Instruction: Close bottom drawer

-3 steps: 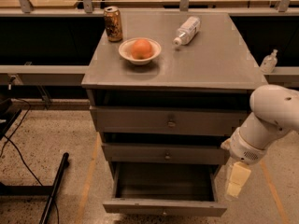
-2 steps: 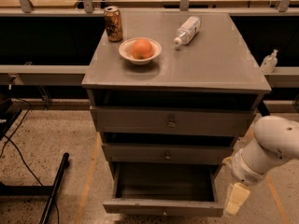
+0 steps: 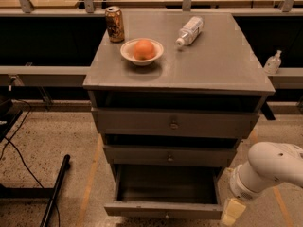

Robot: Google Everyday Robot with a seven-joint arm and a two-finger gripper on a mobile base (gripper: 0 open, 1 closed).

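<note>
Whether the gripper [image 3: 231,213] is spread or closed cannot be told: only a pale yellowish end shows, cut by the lower edge of the view. It hangs low at the right, just beside the front right corner of the bottom drawer [image 3: 161,208]. Whether it touches the drawer is unclear. Above it the white arm [image 3: 270,169] bends in from the right edge.

The bottom drawer stands pulled well out of the grey cabinet [image 3: 213,65], its dark inside open to view and its low front nearest the camera. The middle drawer [image 3: 142,154] and the top drawer [image 3: 137,123] sit above it, far less extended.

On the cabinet top stand a can [image 3: 115,24] at the back left and a white bowl [image 3: 128,52] holding an orange [image 3: 144,48], while a plastic bottle [image 3: 190,30] lies on its side further right. A black pole [image 3: 54,190] lies on the speckled floor at the left.
</note>
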